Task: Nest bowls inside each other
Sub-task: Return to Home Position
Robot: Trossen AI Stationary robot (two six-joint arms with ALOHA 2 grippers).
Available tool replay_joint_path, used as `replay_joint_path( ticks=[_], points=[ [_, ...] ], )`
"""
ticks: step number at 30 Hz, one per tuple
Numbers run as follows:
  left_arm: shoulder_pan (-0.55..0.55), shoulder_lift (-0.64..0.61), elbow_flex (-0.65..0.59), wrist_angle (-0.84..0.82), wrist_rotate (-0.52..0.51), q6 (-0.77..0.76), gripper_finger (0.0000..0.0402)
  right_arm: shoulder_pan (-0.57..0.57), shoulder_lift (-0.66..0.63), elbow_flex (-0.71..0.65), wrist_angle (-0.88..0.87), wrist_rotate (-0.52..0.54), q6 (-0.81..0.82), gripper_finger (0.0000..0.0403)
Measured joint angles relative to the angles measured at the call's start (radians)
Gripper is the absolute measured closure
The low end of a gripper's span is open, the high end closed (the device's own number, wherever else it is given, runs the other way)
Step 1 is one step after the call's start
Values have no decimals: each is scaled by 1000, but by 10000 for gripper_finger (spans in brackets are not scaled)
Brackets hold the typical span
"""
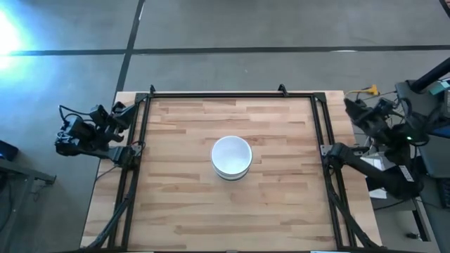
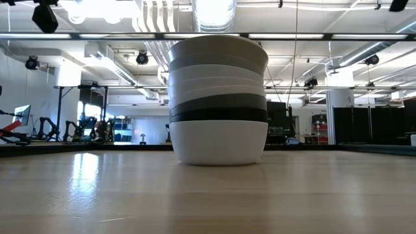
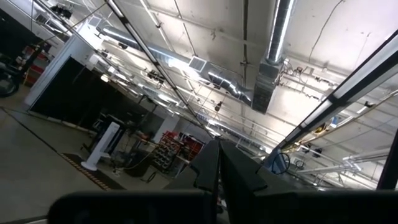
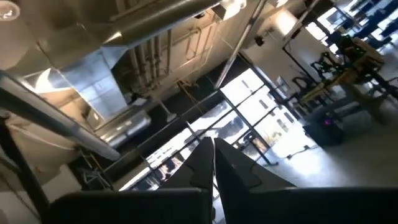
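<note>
At the centre of the table [image 1: 281, 211] the bowls [image 1: 231, 156] are sitting nested in one stack, while the left gripper [image 3: 219, 152] at nine o'clock and right gripper [image 4: 211, 149] at three are resting beyond its edges, fingers closed empty, since nesting looks done.

The left arm [image 1: 88, 133] and right arm [image 1: 383, 130] sit folded, left gripper [image 3: 219, 149] and right gripper [image 4: 211, 149] tilted upward, fingers pressed together.

Ceiling lights [image 2: 104, 8] glare brightly, reflecting softly off the table [image 2: 84, 175].
</note>
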Motion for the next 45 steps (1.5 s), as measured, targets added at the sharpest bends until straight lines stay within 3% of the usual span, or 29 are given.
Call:
replay_joint_path(
  ticks=[9, 15, 18, 24, 34, 40, 42, 45],
  points=[
    [0, 0, -28, -38, -7, -21, 402, -113, -19, -137, -25, -6, 2, 394],
    [0, 0, -97, -38, -21, -114, 402, -105, -19, -357, 308, 22, 97, 394],
    [0, 0, -132, -25, -21, -157, 402, -73, -19, -433, 381, 39, 125, 394],
    [0, -1, -175, 2, -27, -178, 402, 61, -20, -518, 427, 205, 104, 394],
    [1, -2, -279, 2, -47, -279, 402, 412, -20, -627, 480, 497, 48, 394],
    [1, -2, -351, 17, -2, -372, 402, 580, -21, -687, 452, 543, 74, 394],
    [1, -2, -381, 59, 15, -387, 402, 602, -21, -686, 437, 612, 70, 394],
    [1, -2, -402, 72, 39, -416, 402, 602, -20, -685, 433, 625, 62, 394]
  ],
)
